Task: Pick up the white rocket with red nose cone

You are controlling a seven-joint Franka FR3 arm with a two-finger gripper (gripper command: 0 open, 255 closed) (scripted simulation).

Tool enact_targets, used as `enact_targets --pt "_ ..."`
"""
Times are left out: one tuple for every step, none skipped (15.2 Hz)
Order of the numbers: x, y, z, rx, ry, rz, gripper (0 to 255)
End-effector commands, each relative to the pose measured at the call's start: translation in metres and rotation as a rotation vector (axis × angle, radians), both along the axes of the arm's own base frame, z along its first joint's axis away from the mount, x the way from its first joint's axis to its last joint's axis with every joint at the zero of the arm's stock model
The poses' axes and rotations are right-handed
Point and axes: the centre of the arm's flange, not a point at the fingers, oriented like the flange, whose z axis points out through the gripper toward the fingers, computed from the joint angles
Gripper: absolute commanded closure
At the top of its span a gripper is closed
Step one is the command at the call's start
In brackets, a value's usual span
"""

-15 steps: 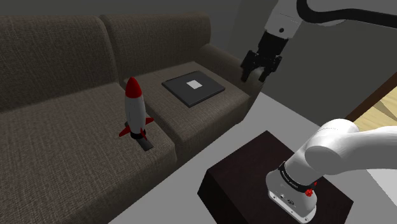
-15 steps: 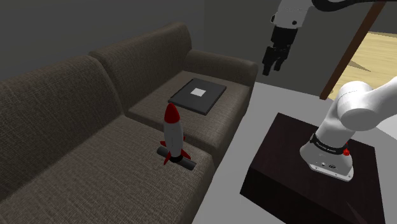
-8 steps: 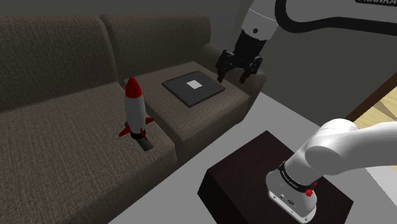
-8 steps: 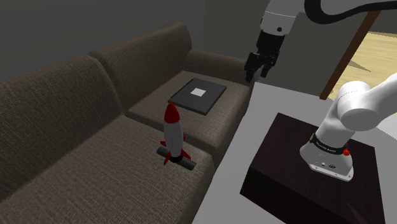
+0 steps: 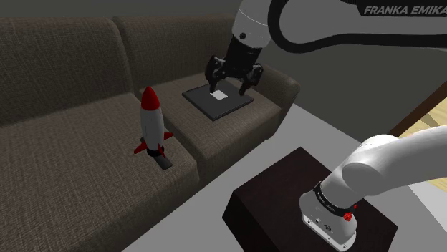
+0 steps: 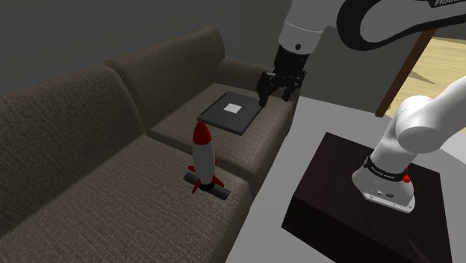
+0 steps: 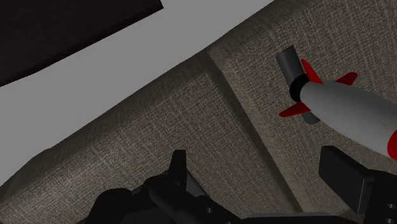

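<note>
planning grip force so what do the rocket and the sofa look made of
Sofa: woven fabric, matte; coarse weave shows on the cushions. Rocket: smooth, hard-looking body with no texture, perhaps plastic or painted metal; the look leaves it open.

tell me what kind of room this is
Likely a living room: a brown fabric sofa, a white toy rocket with a red nose standing on its seat, and light wooden flooring off to one side.
</note>
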Motion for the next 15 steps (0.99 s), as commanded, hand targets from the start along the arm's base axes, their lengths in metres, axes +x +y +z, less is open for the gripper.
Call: enact_targets --pt "0.009 0.025 0.000 -0.005 -0.023 -0.028 0" --pt "0.014 0.037 -0.001 -0.008 -0.034 -0.041 0" --pt "0.019 0.049 -0.001 -0.012 -0.044 -0.054 0" --pt "0.025 0.061 -0.002 -0.015 -0.055 -0.067 0" --pt "0.030 0.074 -0.002 -0.019 -0.066 -0.080 0" --pt "0.036 0.086 -0.003 -0.022 -0.077 -0.093 0" --pt "0.042 0.098 -0.003 -0.026 -0.088 -0.106 0" --pt "0.048 0.109 -0.003 -0.029 -0.099 -0.120 0" --pt "0.054 0.121 -0.004 -0.033 -0.110 -0.132 0" --pt "0.060 0.133 -0.004 -0.036 -0.121 -0.146 0" --pt "0.067 0.145 -0.004 -0.040 -0.132 -0.159 0" --pt "0.073 0.156 -0.005 -0.043 -0.142 -0.172 0" --pt "0.080 0.168 -0.005 -0.047 -0.153 -0.185 0" --pt "0.087 0.179 -0.005 -0.050 -0.164 -0.198 0" --pt "0.094 0.190 -0.005 -0.054 -0.175 -0.211 0"
